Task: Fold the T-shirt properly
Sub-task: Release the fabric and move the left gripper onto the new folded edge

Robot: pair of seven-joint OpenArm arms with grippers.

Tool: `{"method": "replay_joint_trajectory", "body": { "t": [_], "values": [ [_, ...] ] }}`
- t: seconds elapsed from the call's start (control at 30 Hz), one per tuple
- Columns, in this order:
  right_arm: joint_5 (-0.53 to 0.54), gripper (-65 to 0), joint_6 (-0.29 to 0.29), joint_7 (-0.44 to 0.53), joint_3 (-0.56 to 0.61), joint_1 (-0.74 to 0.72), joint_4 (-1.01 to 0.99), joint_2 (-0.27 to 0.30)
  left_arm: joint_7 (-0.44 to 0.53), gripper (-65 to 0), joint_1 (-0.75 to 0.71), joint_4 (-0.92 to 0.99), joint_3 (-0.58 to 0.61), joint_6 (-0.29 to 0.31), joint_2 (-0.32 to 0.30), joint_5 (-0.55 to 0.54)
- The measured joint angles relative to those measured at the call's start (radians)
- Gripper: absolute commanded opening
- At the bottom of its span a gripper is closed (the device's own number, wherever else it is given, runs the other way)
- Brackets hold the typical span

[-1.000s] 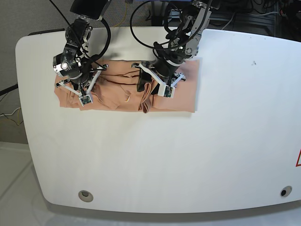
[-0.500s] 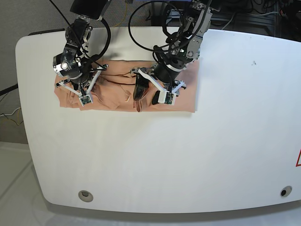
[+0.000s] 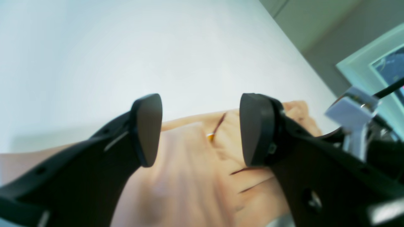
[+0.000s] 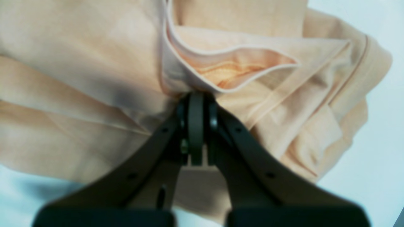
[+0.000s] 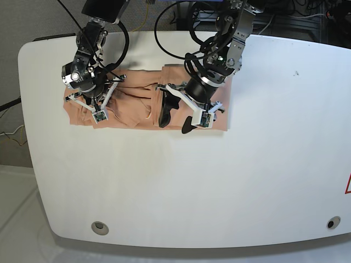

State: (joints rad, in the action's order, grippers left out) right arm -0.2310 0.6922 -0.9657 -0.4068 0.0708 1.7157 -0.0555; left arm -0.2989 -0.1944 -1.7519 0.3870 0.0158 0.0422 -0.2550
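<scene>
The right end effector is pinching the soft, thin T-shirt at a hemmed fold; the left end effector is gaping wide above it, gripping nothing.

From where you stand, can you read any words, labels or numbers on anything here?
None can be read.
The T-shirt is plain, with no print.
A small yellowish tag on it is too blurred to read.
A red mark at the table's right edge is cut off by the picture.

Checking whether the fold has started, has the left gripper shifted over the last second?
Yes. The left gripper moved toward the near edge of the white table, above the peach cotton T-shirt, jaws open.
</scene>
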Motion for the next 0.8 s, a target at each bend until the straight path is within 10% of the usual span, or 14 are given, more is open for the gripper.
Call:
{"method": "replay_joint_trajectory", "body": {
  "t": [0.4, 0.8],
  "values": [
    [-0.001, -62.6, 0.000, 0.000, 0.000, 0.000, 0.000, 0.000, -0.006, -31.7, -0.071, 0.005, -0.006, -0.087, -0.156, -0.001],
    [0.000, -62.6, 0.000, 0.000, 0.000, 0.000, 0.000, 0.000, 0.011, -65.0, -0.076, 0.157, -0.048, -0.079, -0.167, -0.008]
  ]
}}
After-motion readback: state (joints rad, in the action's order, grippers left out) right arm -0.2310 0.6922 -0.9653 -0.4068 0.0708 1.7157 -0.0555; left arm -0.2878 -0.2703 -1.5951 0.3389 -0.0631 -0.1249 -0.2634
